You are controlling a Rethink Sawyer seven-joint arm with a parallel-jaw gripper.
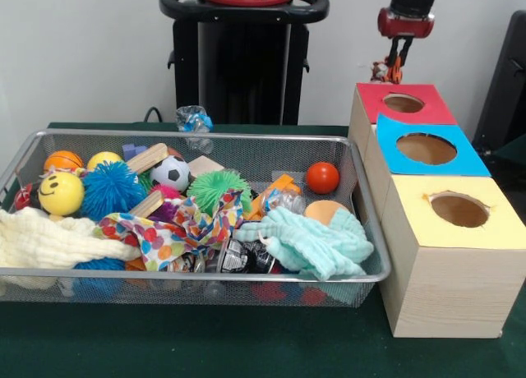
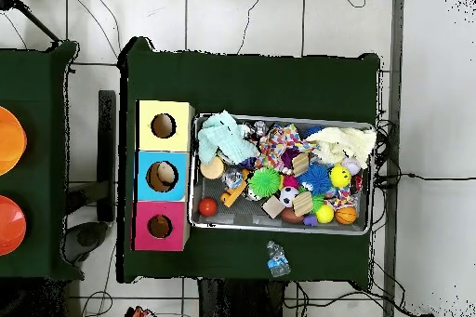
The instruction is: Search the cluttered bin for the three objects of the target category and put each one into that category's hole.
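The tool (image 1: 395, 66) hangs behind the red box (image 1: 400, 105), clamped on a small orange thing (image 1: 386, 69); the bin (image 1: 362, 199) remains crowded.

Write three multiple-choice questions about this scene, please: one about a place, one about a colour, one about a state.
1. Where does the claw hang?
A. inside a drawer
B. behind the red box
C. above a plate

2. What colour is the top of the middle box?
A. blue
B. green
C. white

3. In what state is the hole of the yellow box?
A. closed by a lid
B. stuffed with a cloth
C. open

Answers:
1 B: in the front view the claw comes down behind the red box.
2 A: the box between the other two has a blue top.
3 C: the round hole shows dark and uncovered.
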